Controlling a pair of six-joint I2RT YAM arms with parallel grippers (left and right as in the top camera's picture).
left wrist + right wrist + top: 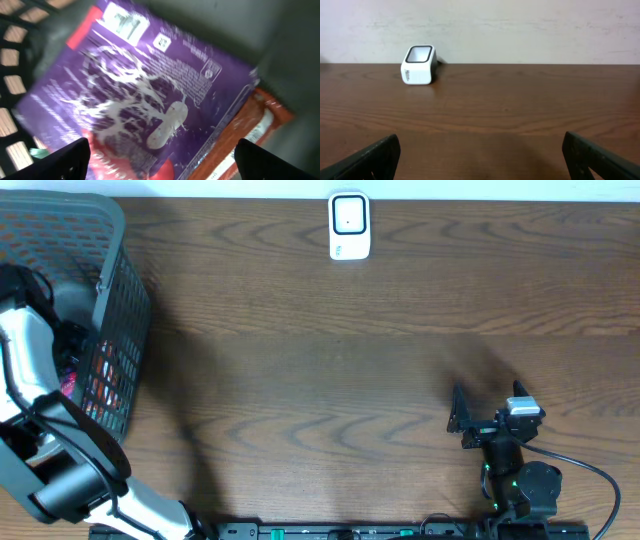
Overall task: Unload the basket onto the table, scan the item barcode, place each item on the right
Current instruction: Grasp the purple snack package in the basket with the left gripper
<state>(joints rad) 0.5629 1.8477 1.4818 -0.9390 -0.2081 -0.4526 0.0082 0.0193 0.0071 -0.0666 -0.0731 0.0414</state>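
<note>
Our left fingers [70, 160] hang spread wide and empty inside the basket [125, 290] at the left of the bench [320, 360], poised to grasp the purple packet [135, 100]. It lies flat, white-splash printed, against an orange packet [262, 122]. Our right fingers [370, 160], also wide and empty, face the white scanner [349, 225] at the far edge.

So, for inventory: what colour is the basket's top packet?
Purple packet, white splash; left wrist view.

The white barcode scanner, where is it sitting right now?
The white scanner stands alone at the far edge of the table, near the middle in the overhead view, well right of the basket.
</note>
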